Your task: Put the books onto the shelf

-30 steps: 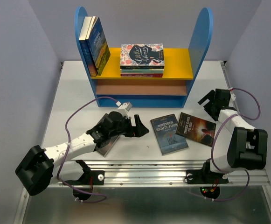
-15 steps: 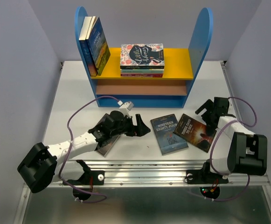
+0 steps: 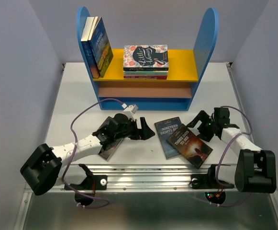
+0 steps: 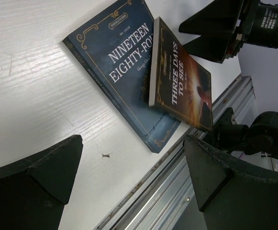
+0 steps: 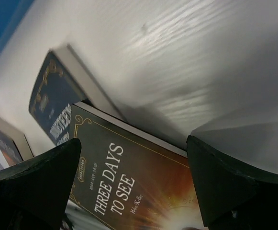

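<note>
Since a second ago the right arm has swung down and leftward. Three Days to See (image 3: pixel 190 146) has turned and slid with it, so that its left edge now lies over the right part of Nineteen Eighty-Four (image 3: pixel 165 139). The left arm has barely shifted.

At the left, the left fingers (image 3: pixel 145 130) stand spread wide with nothing between them, well above the table (image 3: pixel 81 96) and pointing toward those two books. Under that arm lies another book (image 3: pixel 108 152), mostly hidden, its title not readable. Nineteen Eighty-Four lies flat on the table, and in the left wrist view the end of its title is covered by Three Days to See.

The right fingers (image 3: pixel 197 125) are open too, near the far right corner of Three Days to See. Whether they touch it cannot be told, as the right wrist view is blurred and cuts the cover off.

Behind, the shelf (image 3: pixel 205 43) holds two upright books (image 3: pixel 98 45) leaning by its left panel, their titles too small to read. A flat stack (image 3: pixel 146 60) sits on the yellow board.
</note>
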{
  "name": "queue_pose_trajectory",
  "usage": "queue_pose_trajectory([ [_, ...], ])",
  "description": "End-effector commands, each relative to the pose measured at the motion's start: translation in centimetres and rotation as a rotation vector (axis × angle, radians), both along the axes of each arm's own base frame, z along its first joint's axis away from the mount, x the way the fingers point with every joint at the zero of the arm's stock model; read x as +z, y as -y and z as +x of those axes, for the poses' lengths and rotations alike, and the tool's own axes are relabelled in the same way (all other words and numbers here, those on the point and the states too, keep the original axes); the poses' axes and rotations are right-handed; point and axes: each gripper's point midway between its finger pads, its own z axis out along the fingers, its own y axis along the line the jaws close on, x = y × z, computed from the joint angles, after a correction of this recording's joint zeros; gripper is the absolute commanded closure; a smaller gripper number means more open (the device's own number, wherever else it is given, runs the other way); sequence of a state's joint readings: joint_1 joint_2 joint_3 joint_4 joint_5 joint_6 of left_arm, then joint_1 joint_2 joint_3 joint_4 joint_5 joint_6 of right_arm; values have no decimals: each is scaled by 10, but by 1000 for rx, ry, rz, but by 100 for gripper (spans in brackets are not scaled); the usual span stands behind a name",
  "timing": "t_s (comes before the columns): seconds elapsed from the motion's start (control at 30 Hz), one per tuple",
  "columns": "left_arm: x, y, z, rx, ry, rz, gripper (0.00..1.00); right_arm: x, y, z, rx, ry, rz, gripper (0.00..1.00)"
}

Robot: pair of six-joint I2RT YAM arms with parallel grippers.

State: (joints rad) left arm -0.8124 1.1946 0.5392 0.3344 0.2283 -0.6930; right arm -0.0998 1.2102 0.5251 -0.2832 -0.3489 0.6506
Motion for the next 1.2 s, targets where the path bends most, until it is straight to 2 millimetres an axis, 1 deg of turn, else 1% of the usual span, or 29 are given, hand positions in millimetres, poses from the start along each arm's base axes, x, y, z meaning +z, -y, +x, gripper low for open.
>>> queue_pose_trajectory([
  [0.0,18,18,9,-22,34,-59,1,5,-57,-35,235,-98,100,4],
  [0.03,18,21,8,-36,27,-65,1,8,-66,-38,270,-107,93,4],
  [0.07,12,24,8,-45,11,-58,1,9,-69,-38,267,-113,104,4],
  [0.1,11,27,7,-52,3,-63,1,12,-71,-37,266,-111,112,4],
  [0.13,7,30,5,-69,-16,-66,1,15,-71,-37,262,-111,116,4],
  [0.17,9,32,5,-74,-13,-73,1,18,-70,-36,257,-108,111,4],
  [0.2,1,34,2,-80,-31,-59,1,19,-66,-38,251,-111,88,4],
  [0.27,-7,35,-1,-84,-54,-50,1,24,-61,-35,263,-96,46,3],
  [0.37,-20,34,-15,-108,-86,-28,1,25,-53,-36,261,-98,-11,3],
  [0.4,-27,32,-19,-109,-104,-19,1,28,-51,-35,281,-81,-28,2],
  [0.47,-33,32,-30,-134,-126,-13,1,28,-48,-39,324,-78,-60,3],
  [0.5,-38,30,-36,-143,-144,-9,1,27,-45,-40,319,-86,-78,2],
  [0.57,-37,31,-48,-176,-159,-20,1,22,-41,-45,302,-97,-93,0],
  [0.6,-42,29,-55,-188,-173,-15,1,16,-41,-51,297,-117,-89,0],
  [0.7,-40,32,-75,-235,-203,-31,1,16,-42,-52,293,-109,-77,0],
  [0.8,-49,38,-95,-285,-262,-21,1,20,-45,-49,297,-87,-64,0],
  [0.83,-49,43,-95,-288,-266,-21,1,20,-47,-52,302,-92,-53,0],
  [0.87,-55,46,-97,-296,-284,-8,1,19,-47,-53,297,-99,-46,0],
  [0.9,-54,49,-97,-297,-287,-15,1,17,-47,-56,297,-104,-42,0],
  [0.93,-50,56,-94,-303,-277,-39,1,17,-48,-56,292,-104,-37,0],
  [0.97,-56,58,-93,-301,-282,-30,1,14,-48,-58,291,-111,-34,0],
  [1.03,-54,65,-90,-311,-272,-62,1,16,-49,-56,293,-96,-33,0],
  [1.07,-56,67,-89,-322,-273,-67,1,17,-49,-56,292,-92,-32,0],
  [1.1,-65,67,-90,-317,-301,-56,1,17,-49,-55,291,-91,-30,0],
  [1.13,-62,69,-91,-342,-301,-88,2,18,-51,-55,295,-90,-22,0],
  [1.17,-69,68,-92,-345,-321,-93,2,18,-51,-55,296,-90,-20,0],
])
